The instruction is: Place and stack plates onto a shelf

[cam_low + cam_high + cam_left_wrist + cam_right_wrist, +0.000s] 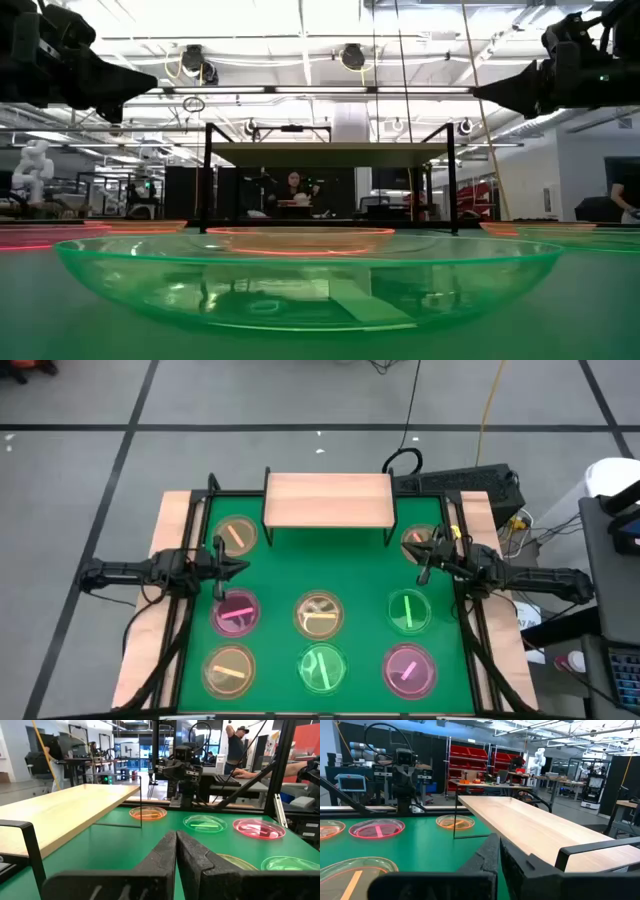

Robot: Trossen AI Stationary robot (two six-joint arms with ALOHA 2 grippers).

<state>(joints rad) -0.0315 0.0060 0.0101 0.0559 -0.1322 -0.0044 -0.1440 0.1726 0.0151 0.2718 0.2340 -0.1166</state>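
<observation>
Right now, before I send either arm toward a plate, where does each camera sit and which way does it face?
High: overhead, straight down on the green table; both arms show, left end effector, right end effector.
Low: table height, facing the shelf across a green plate; arms enter from above.
Left wrist: past its shut fingers, across to the right arm.
Right wrist: past its shut fingers, across to the left arm.
Shared: the wrist views face each other, and both catch the shelf.
</observation>
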